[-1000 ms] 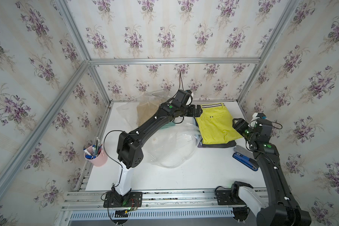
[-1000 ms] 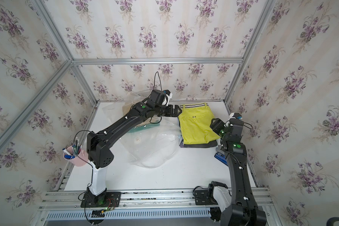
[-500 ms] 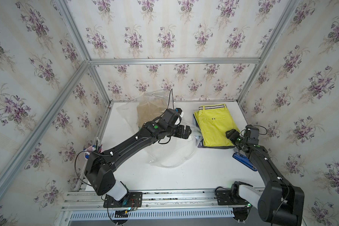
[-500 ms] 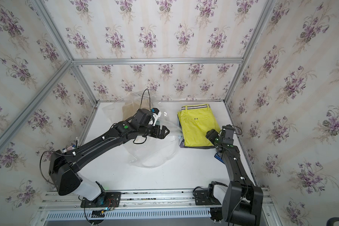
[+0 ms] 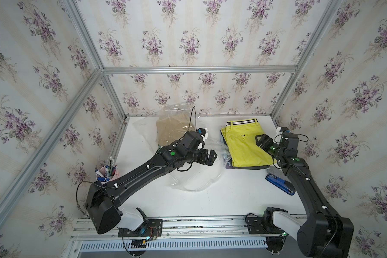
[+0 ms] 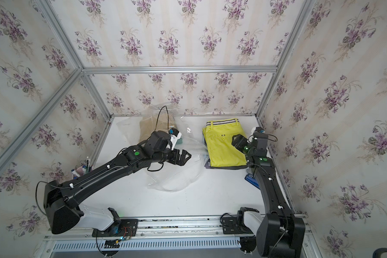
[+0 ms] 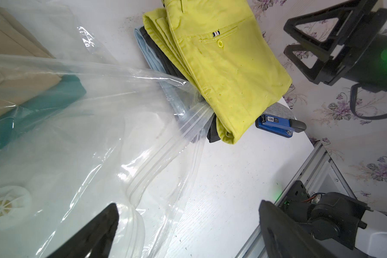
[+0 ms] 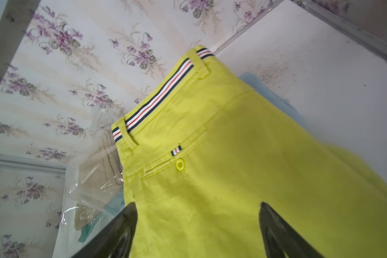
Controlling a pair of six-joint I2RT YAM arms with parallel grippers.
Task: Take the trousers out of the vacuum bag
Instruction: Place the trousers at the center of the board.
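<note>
The left fingers gape wide over the vacuum bag. The right fingers stand wide above the yellow-green trousers.

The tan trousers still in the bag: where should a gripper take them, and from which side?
Likely the edge of the tan trousers nearest the open mouth of the vacuum bag, entered low through that mouth from the side of the yellow-green trousers. They lie flat on the teal trousers under film, so a top-down grasp would pinch plastic. The open left gripper is nearest.
</note>
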